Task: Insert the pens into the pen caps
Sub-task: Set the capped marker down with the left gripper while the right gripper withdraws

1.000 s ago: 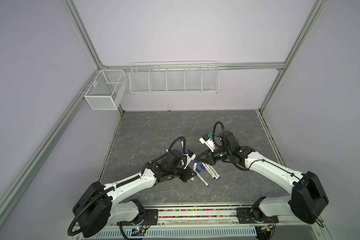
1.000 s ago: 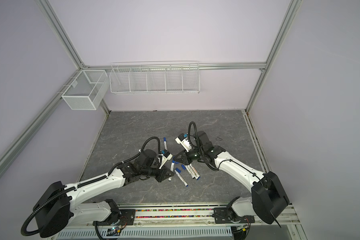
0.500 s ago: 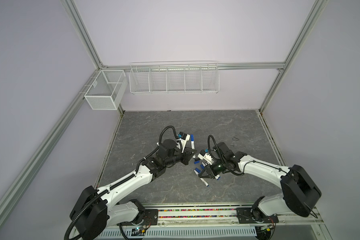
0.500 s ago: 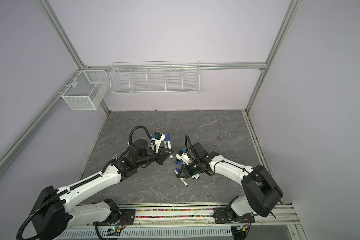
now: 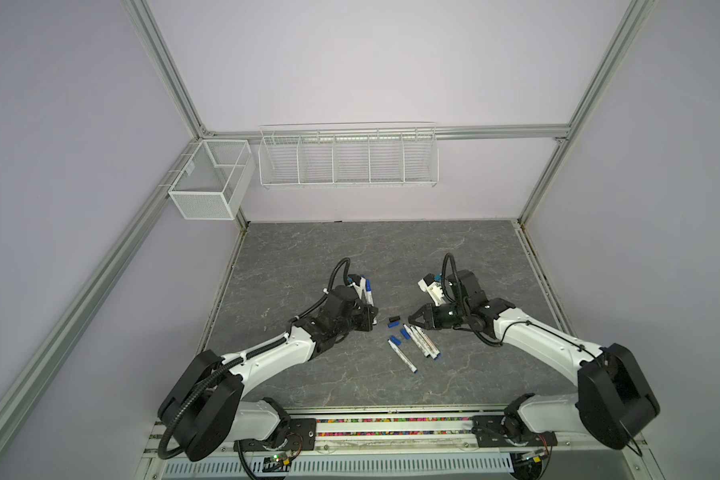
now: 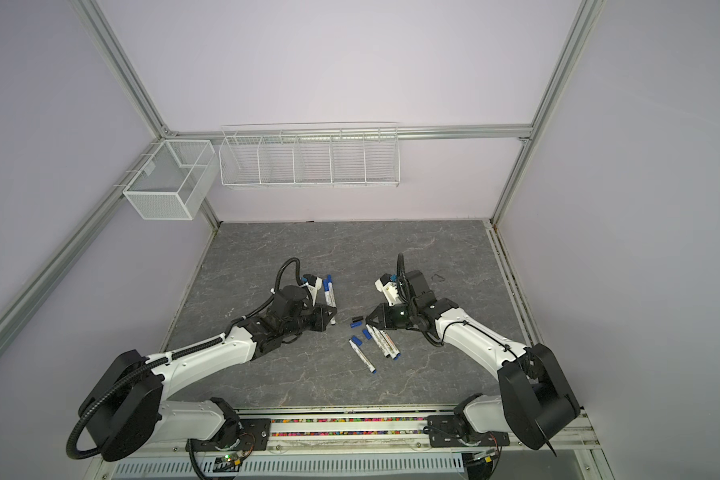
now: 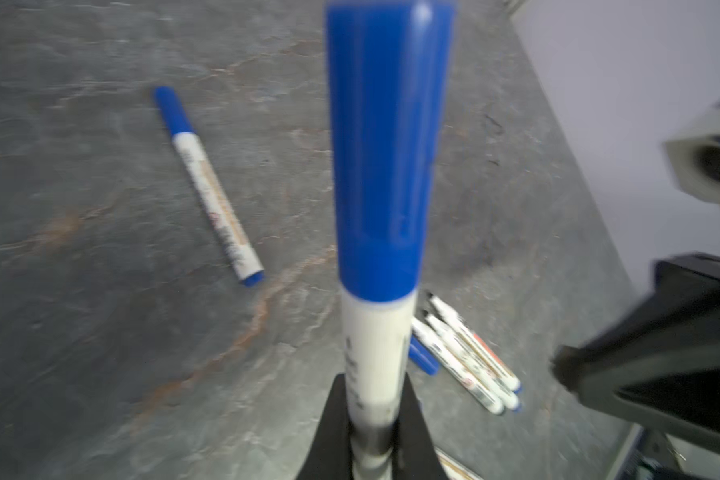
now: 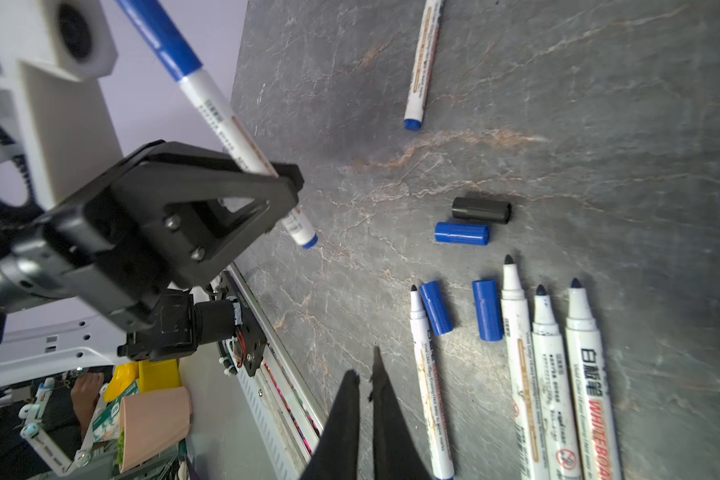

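Note:
My left gripper [image 5: 373, 322] [image 7: 373, 382] is shut on a white pen [image 7: 377, 340] [image 8: 225, 124] whose blue cap [image 7: 385, 158] is on; the pen slants up toward the left wrist camera. A second capped pen [image 7: 208, 187] [image 8: 422, 62] lies on the table behind it. My right gripper [image 5: 410, 325] [image 8: 364, 374] is shut and holds nothing, hovering just right of a loose black pen cap [image 8: 481, 210] [image 5: 393, 319]. Three loose blue pen caps [image 8: 461, 233] [image 8: 435, 307] [image 8: 487, 309] lie beside several uncapped pens [image 8: 516, 353] [image 5: 422, 343].
The grey stone-patterned table [image 5: 350, 257] is walled at the back and both sides. A wire basket rack [image 5: 348, 166] and a mesh box [image 5: 208, 183] hang above its back edge. A rail [image 5: 391, 422] with both arm bases runs along the front.
My left gripper, still shut on the pen, has moved to the left. My right gripper has pulled back to the right from the loose caps, still shut.

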Tool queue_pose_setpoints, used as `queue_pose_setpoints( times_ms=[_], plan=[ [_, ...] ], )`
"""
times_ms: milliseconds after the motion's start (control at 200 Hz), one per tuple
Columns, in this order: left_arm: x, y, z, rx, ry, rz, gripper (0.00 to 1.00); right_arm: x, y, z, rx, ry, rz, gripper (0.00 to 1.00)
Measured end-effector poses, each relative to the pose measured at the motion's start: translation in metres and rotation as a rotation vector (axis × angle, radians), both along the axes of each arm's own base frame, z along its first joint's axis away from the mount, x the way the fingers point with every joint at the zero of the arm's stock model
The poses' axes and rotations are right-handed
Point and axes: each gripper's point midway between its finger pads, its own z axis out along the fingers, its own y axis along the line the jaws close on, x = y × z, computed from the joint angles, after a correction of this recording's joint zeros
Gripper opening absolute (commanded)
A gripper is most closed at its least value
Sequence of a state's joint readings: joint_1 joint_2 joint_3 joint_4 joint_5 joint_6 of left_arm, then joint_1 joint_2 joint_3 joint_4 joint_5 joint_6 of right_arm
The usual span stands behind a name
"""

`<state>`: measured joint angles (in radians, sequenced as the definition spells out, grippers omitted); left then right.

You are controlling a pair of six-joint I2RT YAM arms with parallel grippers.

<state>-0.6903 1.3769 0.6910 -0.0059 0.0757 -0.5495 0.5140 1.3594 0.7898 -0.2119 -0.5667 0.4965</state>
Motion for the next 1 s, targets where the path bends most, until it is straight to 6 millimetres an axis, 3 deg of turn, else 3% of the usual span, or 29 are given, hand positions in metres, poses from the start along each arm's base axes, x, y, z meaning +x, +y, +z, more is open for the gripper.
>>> queue_pose_setpoints(
  times_ms=[155,285,440,550,650,835,1000],
  plan=[
    [0.031,0.047,-0.047,0.099,0.160,0.186,0.00,0.005,-0.004,-0.002,-0.014,-0.004,-0.026,0.12],
    [0.040,0.056,-0.073,0.156,0.247,0.221,0.03,0.005,-0.005,-0.003,-0.021,-0.004,-0.032,0.12],
    [0.058,0.043,-0.075,0.153,0.258,0.211,0.11,0.005,-0.008,-0.006,-0.037,0.004,-0.038,0.12],
    [0.066,0.036,-0.080,0.153,0.271,0.200,0.35,0.003,-0.011,-0.009,-0.055,0.014,-0.043,0.12],
    [0.072,0.029,-0.076,0.130,0.269,0.198,0.46,-0.001,-0.013,-0.011,-0.066,0.021,-0.040,0.13],
    [0.072,0.025,-0.073,0.108,0.272,0.186,0.50,-0.012,-0.008,-0.015,-0.095,0.009,0.009,0.20],
    [0.057,0.029,-0.072,0.095,0.284,0.172,0.53,-0.040,0.008,-0.028,-0.174,-0.011,0.142,0.34]
  ],
)
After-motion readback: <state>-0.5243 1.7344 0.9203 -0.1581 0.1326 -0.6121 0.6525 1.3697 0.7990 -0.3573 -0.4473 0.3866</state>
